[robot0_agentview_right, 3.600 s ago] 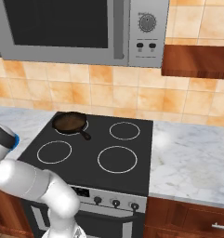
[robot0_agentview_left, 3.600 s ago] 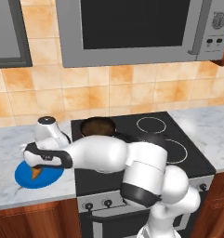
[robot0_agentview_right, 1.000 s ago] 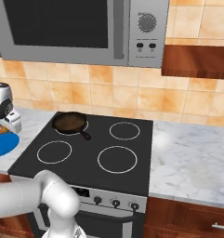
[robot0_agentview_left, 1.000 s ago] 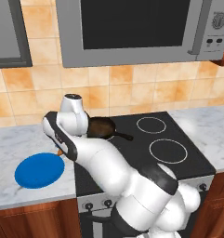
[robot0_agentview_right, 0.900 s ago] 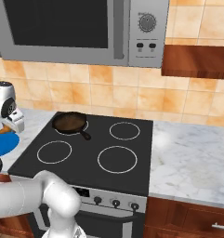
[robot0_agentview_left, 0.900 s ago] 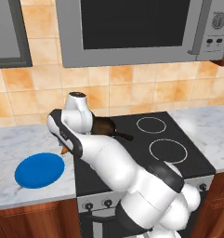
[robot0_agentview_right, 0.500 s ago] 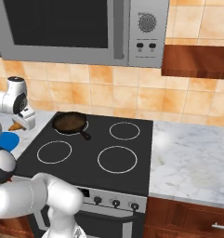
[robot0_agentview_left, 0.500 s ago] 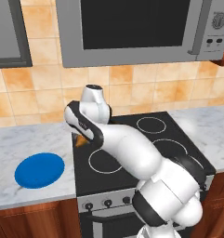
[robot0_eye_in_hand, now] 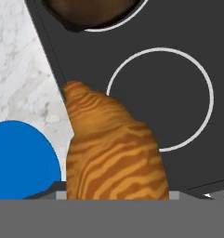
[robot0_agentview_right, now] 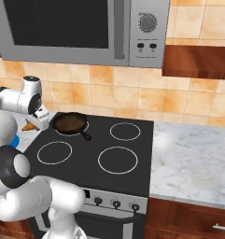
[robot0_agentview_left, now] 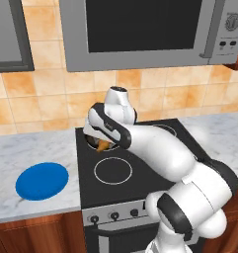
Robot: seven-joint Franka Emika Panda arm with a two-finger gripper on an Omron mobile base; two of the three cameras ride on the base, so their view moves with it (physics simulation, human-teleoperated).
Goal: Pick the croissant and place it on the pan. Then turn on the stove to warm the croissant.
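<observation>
We carry the croissant (robot0_eye_in_hand: 111, 148), clasped at its thick middle by our fingers (robot0_agentview_left: 101, 144) above the stove's (robot0_agentview_right: 93, 151) left edge near the pan (robot0_agentview_right: 69, 123); it looks light, flaky, easily crushed.

Orange-tan tiles (robot0_agentview_right: 146, 95) lined the wall behind the hand, under a grey microwave (robot0_agentview_left: 140, 29). Marble counter (robot0_agentview_right: 193, 158) ran off to either side, above brown wooden cabinets (robot0_agentview_right: 188, 219) lower down.
</observation>
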